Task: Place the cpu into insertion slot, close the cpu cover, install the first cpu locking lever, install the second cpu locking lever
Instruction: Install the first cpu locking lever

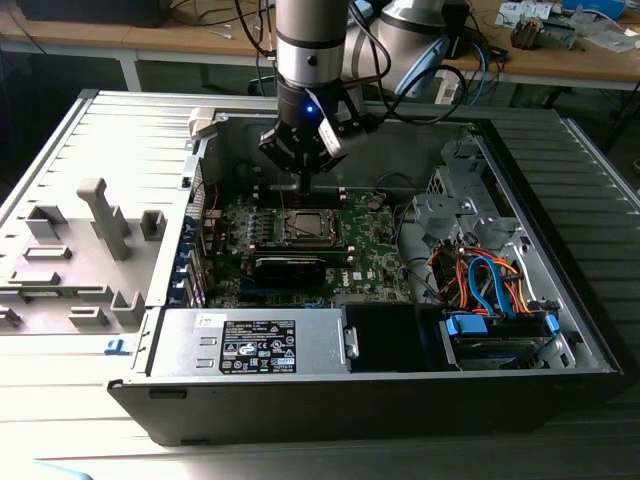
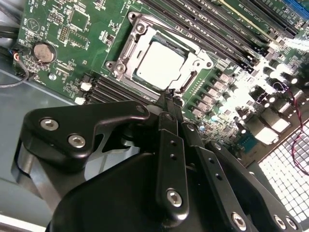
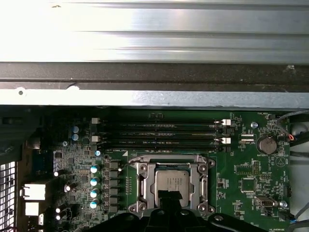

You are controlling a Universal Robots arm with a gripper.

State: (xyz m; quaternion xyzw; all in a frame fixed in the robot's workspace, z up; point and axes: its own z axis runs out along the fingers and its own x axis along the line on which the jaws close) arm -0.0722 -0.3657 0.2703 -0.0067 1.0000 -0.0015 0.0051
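A: Start close in. What is the black two-fingered gripper [image 2: 170, 96] doing?

B: In the second wrist view its fingers are pressed together into one narrow tip, pinching nothing that I can see. The tip sits just at the edge of the small square insertion slot with the shiny metal rim [image 2: 161, 60], on the green circuit board [image 2: 63, 38].

A: And the small flat square cpu with the silvery-grey metal top [image 3: 172, 181]?

B: Lying in the slot, flat and square to it, in both wrist views. The thin silver metal cpu cover with the square window [image 3: 143, 186] looks to be down around the chip, its frame hugging the four sides.

A: So two steps done?

B: I'd judge so: chip placed, cover closed. The locking levers are what remains. I can't make out from these views whether either wire lever is latched.

A: Farther out?

B: Long black memory slots [image 3: 159, 133] beyond the socket, then the grey steel computer case [image 1: 120, 130] lying open on the bench, with a grey power supply box bearing a black label [image 1: 250, 345] at its near side in the exterior view.
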